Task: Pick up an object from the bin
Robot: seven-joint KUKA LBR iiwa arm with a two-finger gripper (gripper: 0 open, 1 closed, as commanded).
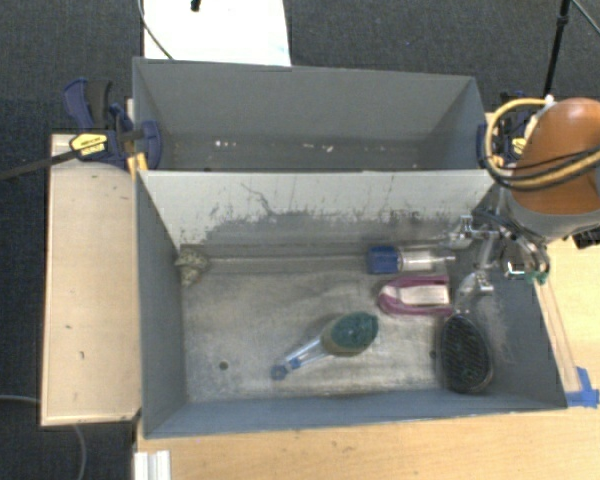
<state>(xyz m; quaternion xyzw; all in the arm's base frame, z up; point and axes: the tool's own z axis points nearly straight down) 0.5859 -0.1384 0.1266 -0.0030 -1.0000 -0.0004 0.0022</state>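
Tool (483,260) is low at the right side of the grey metal bin (240,308), partly hidden under the orange wrist cover (565,158). Can't tell if it's open or closed. The clear plastic tube with blue cap (400,260) ends just beside it. The purple-and-white curved plastic piece (415,298) is nearby and hard to identify. The black oval hairbrush (465,354) lies front right, the teal round brush with clear blue handle (335,338) well apart.
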